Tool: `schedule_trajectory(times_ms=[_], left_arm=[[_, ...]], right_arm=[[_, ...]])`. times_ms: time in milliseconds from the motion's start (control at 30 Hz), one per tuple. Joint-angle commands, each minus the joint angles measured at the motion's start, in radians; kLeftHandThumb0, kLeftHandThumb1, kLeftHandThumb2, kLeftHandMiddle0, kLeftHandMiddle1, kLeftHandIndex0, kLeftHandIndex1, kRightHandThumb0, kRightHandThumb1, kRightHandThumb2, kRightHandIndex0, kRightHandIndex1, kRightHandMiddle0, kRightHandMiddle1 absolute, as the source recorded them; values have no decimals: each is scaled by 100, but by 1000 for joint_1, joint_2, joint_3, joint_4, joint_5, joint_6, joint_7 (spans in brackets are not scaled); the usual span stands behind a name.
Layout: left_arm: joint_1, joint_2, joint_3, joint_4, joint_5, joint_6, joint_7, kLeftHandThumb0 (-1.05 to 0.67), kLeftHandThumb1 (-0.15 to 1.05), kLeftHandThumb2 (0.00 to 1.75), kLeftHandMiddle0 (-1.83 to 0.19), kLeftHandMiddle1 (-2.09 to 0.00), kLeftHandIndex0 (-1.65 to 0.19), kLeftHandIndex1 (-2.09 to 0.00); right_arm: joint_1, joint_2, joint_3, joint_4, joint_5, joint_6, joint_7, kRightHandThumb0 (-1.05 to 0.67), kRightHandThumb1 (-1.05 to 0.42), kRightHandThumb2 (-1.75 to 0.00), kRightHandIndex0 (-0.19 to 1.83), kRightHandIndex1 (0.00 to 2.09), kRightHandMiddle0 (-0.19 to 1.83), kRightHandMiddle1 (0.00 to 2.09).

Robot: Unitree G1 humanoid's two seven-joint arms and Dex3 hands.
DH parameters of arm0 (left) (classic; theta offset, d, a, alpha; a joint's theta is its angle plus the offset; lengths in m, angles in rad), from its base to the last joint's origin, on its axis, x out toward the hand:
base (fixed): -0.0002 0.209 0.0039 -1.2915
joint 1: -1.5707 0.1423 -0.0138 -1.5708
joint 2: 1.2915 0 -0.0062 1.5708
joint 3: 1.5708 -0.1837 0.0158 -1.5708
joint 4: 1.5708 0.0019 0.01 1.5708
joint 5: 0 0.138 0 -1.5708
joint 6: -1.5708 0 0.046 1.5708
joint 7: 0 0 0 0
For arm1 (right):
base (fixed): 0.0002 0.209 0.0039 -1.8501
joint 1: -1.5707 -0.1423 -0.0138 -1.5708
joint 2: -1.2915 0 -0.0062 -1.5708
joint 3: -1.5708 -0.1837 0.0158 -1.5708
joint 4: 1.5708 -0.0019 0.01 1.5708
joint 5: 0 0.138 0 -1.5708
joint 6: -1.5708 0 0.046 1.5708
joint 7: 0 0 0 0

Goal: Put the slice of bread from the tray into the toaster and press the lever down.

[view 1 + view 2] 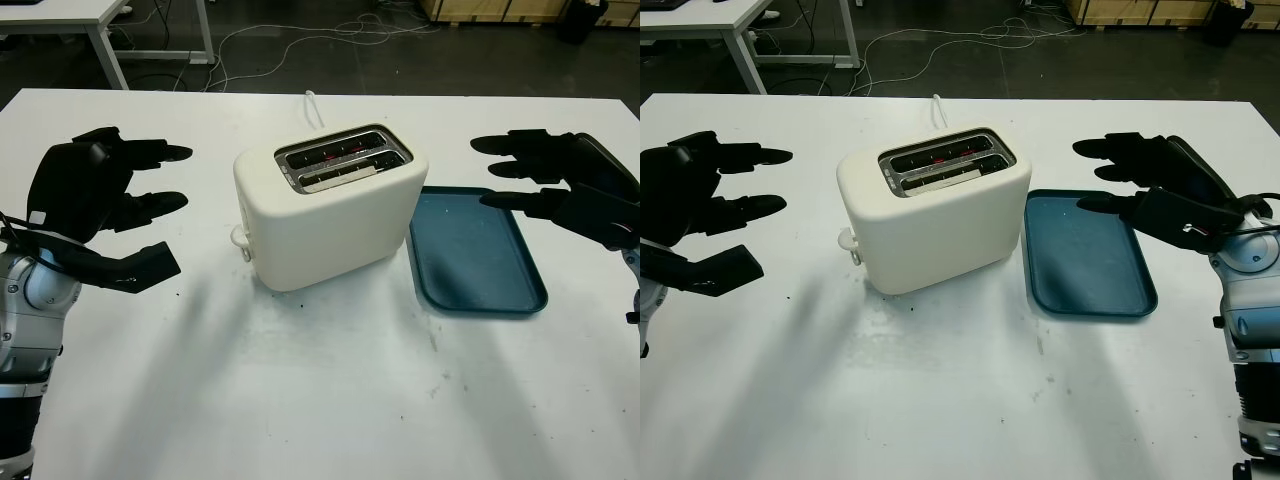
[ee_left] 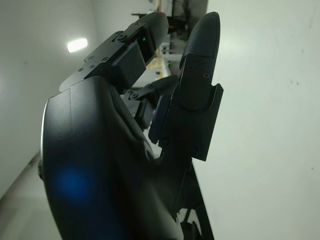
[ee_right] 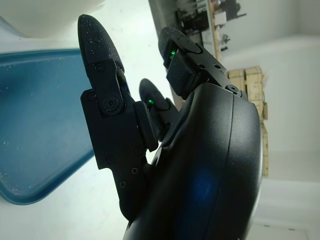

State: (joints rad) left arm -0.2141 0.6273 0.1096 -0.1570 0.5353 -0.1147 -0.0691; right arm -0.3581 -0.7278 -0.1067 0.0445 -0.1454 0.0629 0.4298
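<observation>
Cream-white toaster [image 1: 330, 205] on the white table [image 1: 320, 400], centre; long axis runs slightly askew, left-near to right-far, slots up. Lever knob [image 1: 238, 237] on its left end, low down. Elements glow red in the far slot; a pale edge, possibly the bread, shows in the near slot, though I cannot tell for sure. White cord [image 1: 314, 105] leaves the far side. Blue tray [image 1: 475, 255] just beside the toaster's right end, long axis running away from the robot. Left hand [image 1: 95, 205] open, left of the toaster, fingers extended toward it, holding nothing. Right hand [image 1: 1160, 195] open above the tray's far right edge. Right wrist view adds the tray's raised rim [image 3: 45, 192] close beneath the fingers [image 3: 100, 65].
</observation>
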Motion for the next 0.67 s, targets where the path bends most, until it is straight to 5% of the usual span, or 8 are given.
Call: schedule_trajectory(times_ms=[0, 633], left_arm=[[21, -6, 3, -10, 9, 14, 6, -60, 92, 11, -49, -104, -83, -9], [21, -3, 3, -6, 3, 6, 5, -60, 92, 8, -52, -101, -85, -8]], right_arm=[[8, 8, -9, -3, 2, -21, -14, -73, -92, -6, 68, 1, 57, 0], [12, 5, -4, -2, 3, -39, -11, -74, -92, -7, 68, 0, 59, 0]])
